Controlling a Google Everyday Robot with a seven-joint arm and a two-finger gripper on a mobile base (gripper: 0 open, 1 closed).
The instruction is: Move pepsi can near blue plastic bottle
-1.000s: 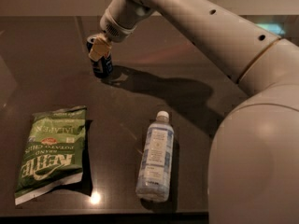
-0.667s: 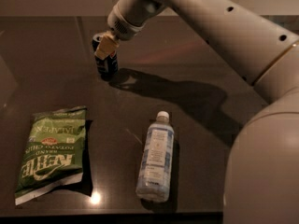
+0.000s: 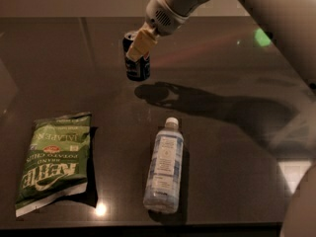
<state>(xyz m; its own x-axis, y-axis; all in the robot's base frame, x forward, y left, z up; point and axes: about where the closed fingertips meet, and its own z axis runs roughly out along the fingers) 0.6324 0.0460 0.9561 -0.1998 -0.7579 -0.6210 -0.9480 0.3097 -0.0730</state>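
The pepsi can [image 3: 138,67] is a small dark blue can with a silver top, held upright and lifted off the dark table, its shadow on the surface below and to the right. My gripper [image 3: 138,47] reaches down from the upper right and is shut on the pepsi can, with a tan finger [image 3: 140,44] across its upper front. The blue plastic bottle [image 3: 164,165] lies on its side at the table's front centre, white cap pointing away from me, below and slightly right of the can.
A green chip bag [image 3: 54,161] lies flat at the front left of the dark table [image 3: 232,147]. My white arm [image 3: 256,9] crosses the upper right, and part of my body fills the right edge. The table's front edge runs along the bottom.
The gripper has carried the pepsi can up off the table and to the right, towards the bottle. The bottle and chip bag have not moved.
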